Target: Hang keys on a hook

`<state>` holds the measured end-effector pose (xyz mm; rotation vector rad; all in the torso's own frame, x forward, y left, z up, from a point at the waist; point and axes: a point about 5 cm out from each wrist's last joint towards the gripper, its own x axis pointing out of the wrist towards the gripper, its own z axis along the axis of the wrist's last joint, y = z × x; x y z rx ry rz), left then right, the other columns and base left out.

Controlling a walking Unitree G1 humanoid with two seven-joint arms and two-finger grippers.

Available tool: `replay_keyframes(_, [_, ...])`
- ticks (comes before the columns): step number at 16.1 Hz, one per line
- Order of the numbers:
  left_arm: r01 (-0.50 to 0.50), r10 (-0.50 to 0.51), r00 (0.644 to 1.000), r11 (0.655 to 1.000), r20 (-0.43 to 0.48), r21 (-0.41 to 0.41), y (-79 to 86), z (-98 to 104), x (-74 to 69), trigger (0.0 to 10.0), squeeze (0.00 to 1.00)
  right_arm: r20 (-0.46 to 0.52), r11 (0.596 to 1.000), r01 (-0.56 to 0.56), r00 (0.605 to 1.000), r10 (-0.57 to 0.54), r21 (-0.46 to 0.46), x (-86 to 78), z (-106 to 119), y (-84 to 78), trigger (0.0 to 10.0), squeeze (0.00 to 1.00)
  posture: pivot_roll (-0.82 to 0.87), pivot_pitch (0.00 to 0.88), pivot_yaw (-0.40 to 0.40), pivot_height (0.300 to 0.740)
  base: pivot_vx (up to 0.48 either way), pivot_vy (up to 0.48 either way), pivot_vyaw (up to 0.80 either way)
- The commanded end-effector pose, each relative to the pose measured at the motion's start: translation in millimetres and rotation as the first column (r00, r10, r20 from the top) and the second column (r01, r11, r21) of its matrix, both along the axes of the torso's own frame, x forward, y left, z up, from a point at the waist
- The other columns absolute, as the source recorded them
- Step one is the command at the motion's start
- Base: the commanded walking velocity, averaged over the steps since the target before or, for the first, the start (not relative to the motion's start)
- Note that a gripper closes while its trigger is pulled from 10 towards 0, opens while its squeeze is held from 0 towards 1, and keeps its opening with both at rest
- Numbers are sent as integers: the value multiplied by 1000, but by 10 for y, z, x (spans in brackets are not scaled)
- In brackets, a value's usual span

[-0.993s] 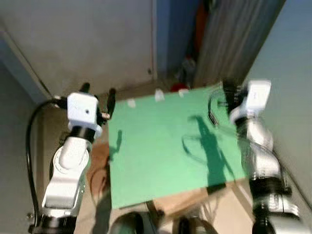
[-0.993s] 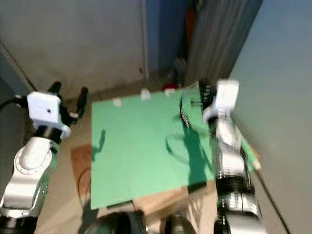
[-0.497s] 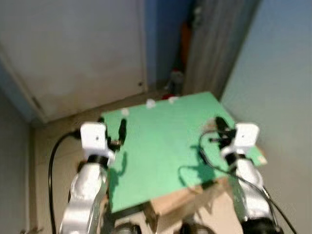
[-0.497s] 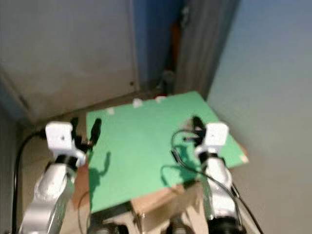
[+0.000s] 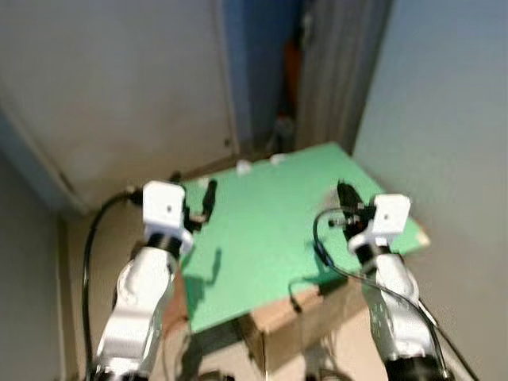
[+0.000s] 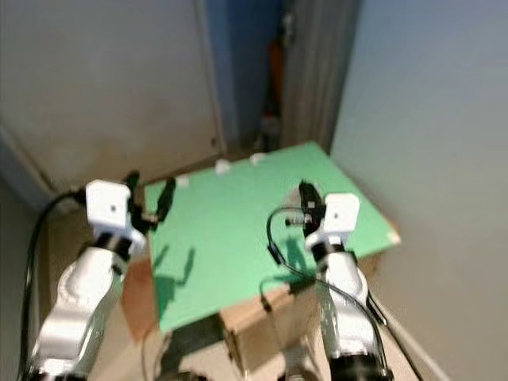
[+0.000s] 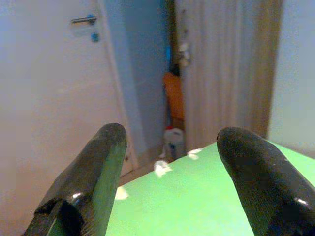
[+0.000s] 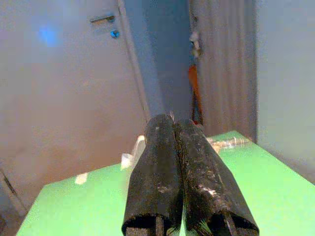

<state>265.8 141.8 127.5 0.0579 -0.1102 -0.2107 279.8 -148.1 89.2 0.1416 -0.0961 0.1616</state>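
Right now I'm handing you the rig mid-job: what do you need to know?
Left hand: open, holding nothing, raised at the near left side of the green board.
Right hand: fingers pressed shut, raised over the board's right side; they hold something small.
A small shiny thing hangs from the right fingertips, blurred but likely the keys.
White door stands beyond the board.
Done: no hanging that can be confirmed.
Left: locate hook, hang keys.
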Motion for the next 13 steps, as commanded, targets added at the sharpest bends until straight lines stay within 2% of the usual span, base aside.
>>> replay_keyframes(1, [23, -23, 1000, 1000, -16, 14, -29, -41, 16, 10000, 0, -10, 1000, -10, 1000, 10, 9, -5, 8, 44, 0, 0, -162, 48, 103, 736, 0, 0, 0])
replay_keyframes(6, [68, -67, 997, 998, -23, 12, -85, -83, 2, 10000, 0, -26, 1000, -12, 1000, 12, 4, -14, -23, 46, 0, 0, -179, 61, 111, 736, 0, 0, 0])
replay_keyframes(9, [107, -107, 994, 994, -1, 17, -152, -33, 62, 10000, 0, -18, 999, -31, 999, 31, -12, 19, -1, 100, 0, 0, -186, 51, 121, 736, 0, -464, 0])
replay_keyframes(13, [115, -115, 993, 993, -2, 23, -163, -30, 110, 10000, 0, -23, 999, -33, 999, 33, -12, 36, -7, 115, 0, 0, -197, 44, 130, 736, 0, -458, 0])
